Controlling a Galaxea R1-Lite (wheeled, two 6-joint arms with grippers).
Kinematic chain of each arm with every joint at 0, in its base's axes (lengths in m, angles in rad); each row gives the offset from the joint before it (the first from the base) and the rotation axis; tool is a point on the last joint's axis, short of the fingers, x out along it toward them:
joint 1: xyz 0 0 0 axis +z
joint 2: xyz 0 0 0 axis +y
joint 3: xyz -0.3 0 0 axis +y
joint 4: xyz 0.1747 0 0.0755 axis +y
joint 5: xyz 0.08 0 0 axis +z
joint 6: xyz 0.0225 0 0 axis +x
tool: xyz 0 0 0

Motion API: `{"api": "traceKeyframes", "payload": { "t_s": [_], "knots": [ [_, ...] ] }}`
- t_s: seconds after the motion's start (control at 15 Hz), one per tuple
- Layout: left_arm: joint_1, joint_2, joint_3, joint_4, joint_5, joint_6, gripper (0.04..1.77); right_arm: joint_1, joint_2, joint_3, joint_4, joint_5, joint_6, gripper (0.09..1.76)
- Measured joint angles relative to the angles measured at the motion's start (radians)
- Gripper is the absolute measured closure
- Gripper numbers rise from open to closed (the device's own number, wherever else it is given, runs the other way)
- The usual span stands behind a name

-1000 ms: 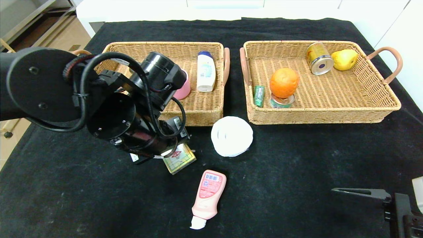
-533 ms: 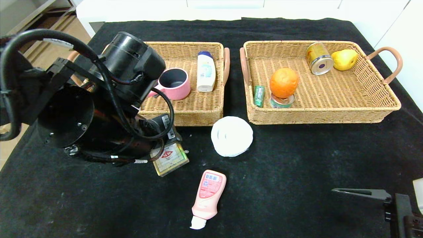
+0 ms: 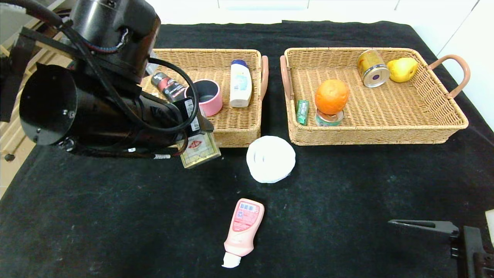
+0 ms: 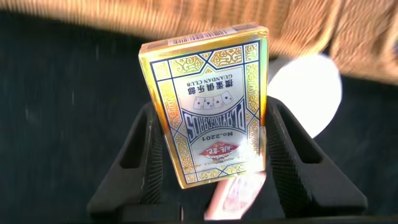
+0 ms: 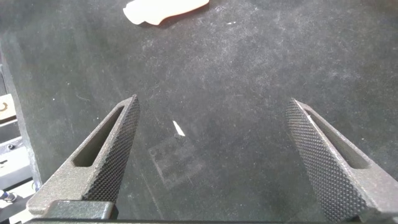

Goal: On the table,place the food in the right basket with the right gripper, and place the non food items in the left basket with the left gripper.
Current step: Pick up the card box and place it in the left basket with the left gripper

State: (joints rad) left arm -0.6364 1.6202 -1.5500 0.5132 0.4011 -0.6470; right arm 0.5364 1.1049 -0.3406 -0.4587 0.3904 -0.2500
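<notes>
My left gripper (image 3: 200,135) is shut on the flat beige card box (image 3: 198,149) and holds it in the air at the front edge of the left basket (image 3: 235,135). In the left wrist view the box (image 4: 208,106) sits upright between the fingers (image 4: 146,155). The white tub (image 3: 271,158) and the pink bottle (image 3: 243,227) lie on the black table (image 3: 347,185). The orange (image 3: 331,95), the tin (image 3: 329,117) and the gum pack (image 3: 302,111) are in the right basket (image 3: 366,135). My right gripper (image 3: 420,225) is open and empty at the front right (image 5: 214,104). The translucent case is not in view.
The left basket holds a pink cup (image 3: 208,101), a white bottle (image 3: 240,83) and a dark tube (image 3: 166,87). The right basket also holds a gold can (image 3: 372,68) and a yellow pear (image 3: 402,68). A pale object (image 3: 490,222) shows at the right edge.
My left arm has lifted the card box off the table and carried it up and back toward the left basket's front edge. The right arm has not moved.
</notes>
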Motion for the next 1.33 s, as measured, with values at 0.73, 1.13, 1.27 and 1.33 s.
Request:
{"api": "traceKeyframes", "payload": {
  "t_s": [0.73,1.13,1.27,1.33],
  "knots": [
    [0.051,0.117,-0.2,-0.204,-0.004,0.253,0.8,-0.001,-0.014,-0.003,-0.001,0.0,0.0,0.14],
    [0.072,0.204,-0.238,-0.307,-0.004,0.352,0.8,-0.001,-0.02,-0.003,-0.001,0.0,0.0,0.14],
    [0.08,0.232,-0.254,-0.331,-0.003,0.372,0.8,-0.001,-0.023,-0.004,-0.001,0.0,0.0,0.14],
    [0.082,0.243,-0.256,-0.337,-0.003,0.382,0.8,-0.001,-0.024,-0.004,-0.001,0.0,0.0,0.14]
  ]
}}
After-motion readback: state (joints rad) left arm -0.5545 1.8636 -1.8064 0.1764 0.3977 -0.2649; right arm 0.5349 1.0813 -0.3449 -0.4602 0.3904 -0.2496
